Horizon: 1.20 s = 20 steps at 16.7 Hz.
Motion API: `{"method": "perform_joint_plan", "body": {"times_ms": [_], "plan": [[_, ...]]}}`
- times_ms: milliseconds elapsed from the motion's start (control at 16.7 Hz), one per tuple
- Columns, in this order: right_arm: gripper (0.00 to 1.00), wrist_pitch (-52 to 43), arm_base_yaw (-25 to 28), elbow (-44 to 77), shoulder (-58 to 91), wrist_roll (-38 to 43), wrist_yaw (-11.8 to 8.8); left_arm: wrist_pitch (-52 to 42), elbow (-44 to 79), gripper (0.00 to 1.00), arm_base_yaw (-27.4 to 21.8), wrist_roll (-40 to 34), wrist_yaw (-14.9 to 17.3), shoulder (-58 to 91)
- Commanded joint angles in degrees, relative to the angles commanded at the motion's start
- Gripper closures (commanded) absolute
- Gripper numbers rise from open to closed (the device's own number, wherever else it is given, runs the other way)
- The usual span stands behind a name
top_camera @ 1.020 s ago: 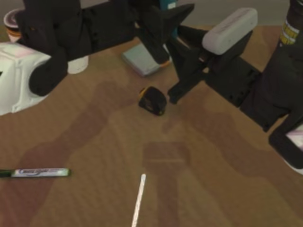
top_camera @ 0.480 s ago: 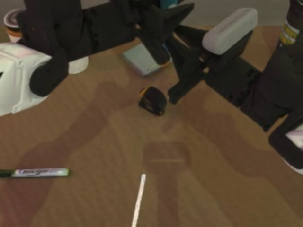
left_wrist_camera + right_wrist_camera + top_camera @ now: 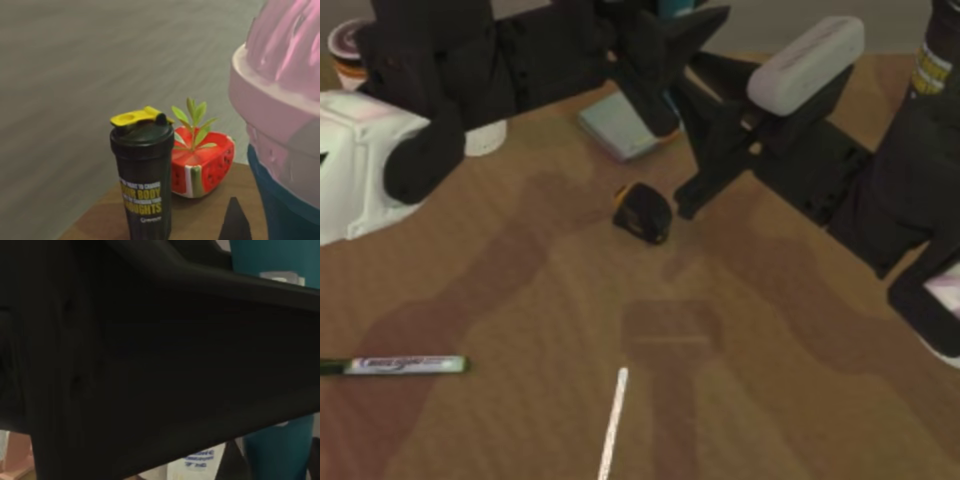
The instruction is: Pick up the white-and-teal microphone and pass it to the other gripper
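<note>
A white-and-green marker [image 3: 405, 365] lay on the desk [image 3: 500, 420] at the left. The left gripper [image 3: 660, 60] was raised at the far middle, jaws clamped on the white-and-teal microphone [image 3: 285, 150], its teal handle [image 3: 672, 8] just showing there. Just right, the right gripper [image 3: 705, 140] met it; whether its jaws had closed I cannot tell.

Wore matte black links on both arms, bulky and angular. Carried a white housing [image 3: 355, 170] leftward and a pale grey rounded block [image 3: 807, 62] atop the right end effector [image 3: 695, 120]. Showed a yellow-striped label [image 3: 932, 70] at right.
</note>
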Motion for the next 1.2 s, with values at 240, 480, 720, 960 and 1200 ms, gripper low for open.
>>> {"method": "perform_joint_plan", "body": {"times_ms": [240,480,720,960,1200], "plan": [[0.25,0.0,0.0,0.0,0.0,0.0,0.0,0.0,0.0,1.0,0.0,0.0,0.0,0.0],[0.0,0.0,0.0,0.0,0.0,0.0,0.0,0.0,0.0,1.0,0.0,0.0,0.0,0.0],[0.0,0.0,0.0,0.0,0.0,0.0,0.0,0.0,0.0,1.0,0.0,0.0,0.0,0.0],[0.0,-0.02,-0.16,-0.15,0.31,-0.15,0.19,-0.07,0.21,1.0,0.01,0.17,-0.22,-0.21],[0.0,0.09,-0.76,-4.42,-3.92,-0.1,-0.61,-0.24,-1.01,1.0,2.72,0.28,2.27,-1.53]]}}
